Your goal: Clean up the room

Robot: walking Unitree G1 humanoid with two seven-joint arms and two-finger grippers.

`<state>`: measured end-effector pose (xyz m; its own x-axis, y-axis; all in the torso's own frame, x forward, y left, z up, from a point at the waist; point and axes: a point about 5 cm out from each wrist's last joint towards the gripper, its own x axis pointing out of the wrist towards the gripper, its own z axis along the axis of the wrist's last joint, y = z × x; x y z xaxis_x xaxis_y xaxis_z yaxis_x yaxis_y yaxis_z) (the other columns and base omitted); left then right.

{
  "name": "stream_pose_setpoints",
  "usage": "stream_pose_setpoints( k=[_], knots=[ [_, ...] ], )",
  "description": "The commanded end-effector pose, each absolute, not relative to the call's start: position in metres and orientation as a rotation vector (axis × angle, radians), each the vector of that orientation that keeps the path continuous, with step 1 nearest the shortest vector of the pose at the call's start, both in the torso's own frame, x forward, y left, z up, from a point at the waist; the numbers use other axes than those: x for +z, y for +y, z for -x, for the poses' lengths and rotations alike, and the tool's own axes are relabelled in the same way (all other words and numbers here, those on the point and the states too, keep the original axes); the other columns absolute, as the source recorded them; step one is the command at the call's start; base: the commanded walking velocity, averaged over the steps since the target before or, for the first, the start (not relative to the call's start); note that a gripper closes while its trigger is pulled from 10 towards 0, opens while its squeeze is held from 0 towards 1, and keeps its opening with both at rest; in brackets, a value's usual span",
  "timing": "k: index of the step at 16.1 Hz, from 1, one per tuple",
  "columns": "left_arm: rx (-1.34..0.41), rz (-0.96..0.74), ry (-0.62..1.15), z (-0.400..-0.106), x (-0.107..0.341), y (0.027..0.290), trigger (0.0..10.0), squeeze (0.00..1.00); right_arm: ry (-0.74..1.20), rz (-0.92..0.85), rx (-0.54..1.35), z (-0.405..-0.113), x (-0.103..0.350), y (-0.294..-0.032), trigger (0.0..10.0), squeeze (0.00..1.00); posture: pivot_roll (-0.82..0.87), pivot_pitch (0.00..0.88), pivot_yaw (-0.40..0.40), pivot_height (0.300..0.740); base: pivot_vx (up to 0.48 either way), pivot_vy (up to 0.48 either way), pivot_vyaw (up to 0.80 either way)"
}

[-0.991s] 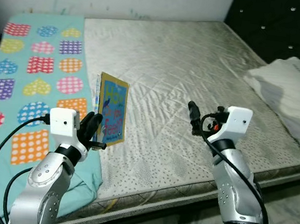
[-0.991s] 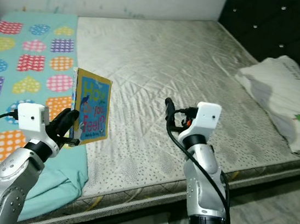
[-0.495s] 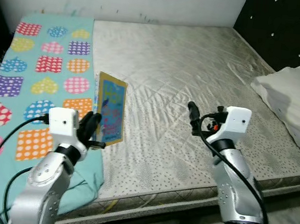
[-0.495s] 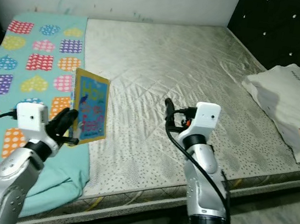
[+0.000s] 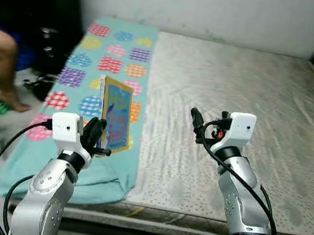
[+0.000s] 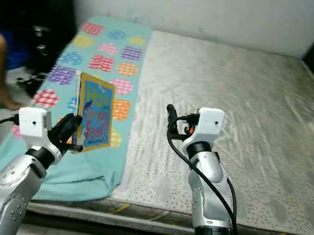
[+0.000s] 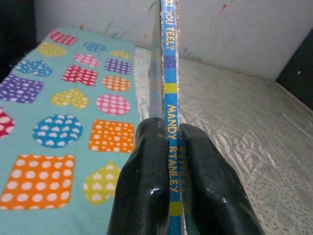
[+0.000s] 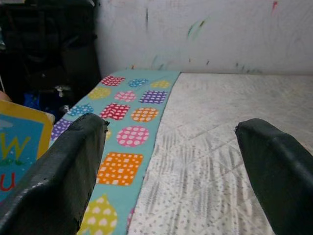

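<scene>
My left gripper (image 5: 97, 138) is shut on a thin blue picture book (image 5: 115, 115) with a yellow border, held upright above the front left of the bed. In the left wrist view both black fingers (image 7: 151, 181) pinch the book's spine (image 7: 169, 78). My right gripper (image 5: 197, 124) hangs open over the middle of the bare mattress (image 5: 247, 89), nothing between its fingers (image 8: 58, 171). The book's corner (image 8: 19, 147) shows in the right wrist view.
A teal blanket (image 5: 109, 59) with coloured dotted patches covers the bed's left side and droops over the front edge. A person's bare leg (image 5: 0, 56) stands on the floor at the far left beside dark clutter (image 5: 45, 45). A white wall (image 5: 217, 9) backs the bed.
The camera has swung left: the pillow and dark headboard have slid out at the right, and the floor with a person's leg has come in at the left. Both grippers hold as before.
</scene>
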<state>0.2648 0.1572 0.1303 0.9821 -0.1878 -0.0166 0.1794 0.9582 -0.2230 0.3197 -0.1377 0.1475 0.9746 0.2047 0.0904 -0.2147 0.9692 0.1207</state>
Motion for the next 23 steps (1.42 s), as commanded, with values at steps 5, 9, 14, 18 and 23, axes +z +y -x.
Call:
stream_pose_setpoints(
  k=[5, 9, 14, 18, 23],
  knots=[
    [-0.210, 0.238, 0.010, -0.2660, 0.1372, 0.1536, 10.0, 0.00, -0.067, -0.132, 0.191, -0.3177, 0.1430, -0.1412, 10.0, 0.00, 0.00, 0.045, -0.052, 0.740, 0.000, -0.112, 0.00],
    [-0.211, 0.241, 0.009, -0.2663, 0.1374, 0.1535, 10.0, 0.00, -0.068, -0.129, 0.188, -0.3190, 0.1436, -0.1420, 10.0, 0.00, 0.00, 0.046, -0.053, 0.740, 0.000, -0.314, 0.00],
    [-0.217, 0.249, 0.007, -0.2668, 0.1381, 0.1527, 10.0, 0.00, -0.066, -0.122, 0.184, -0.3192, 0.1432, -0.1436, 10.0, 0.00, -0.01, 0.046, -0.054, 0.740, 0.000, -0.315, 0.00],
    [-0.223, 0.255, 0.009, -0.2673, 0.1372, 0.1511, 10.0, 0.00, -0.064, -0.106, 0.193, -0.3180, 0.1415, -0.1427, 10.0, 0.00, -0.01, 0.046, -0.053, 0.740, 0.000, -0.320, 0.00],
    [-0.227, 0.258, 0.009, -0.2673, 0.1372, 0.1498, 10.0, 0.00, -0.061, -0.092, 0.196, -0.3181, 0.1403, -0.1431, 10.0, 0.00, -0.01, 0.045, -0.058, 0.740, 0.000, -0.316, 0.00]
  ],
)
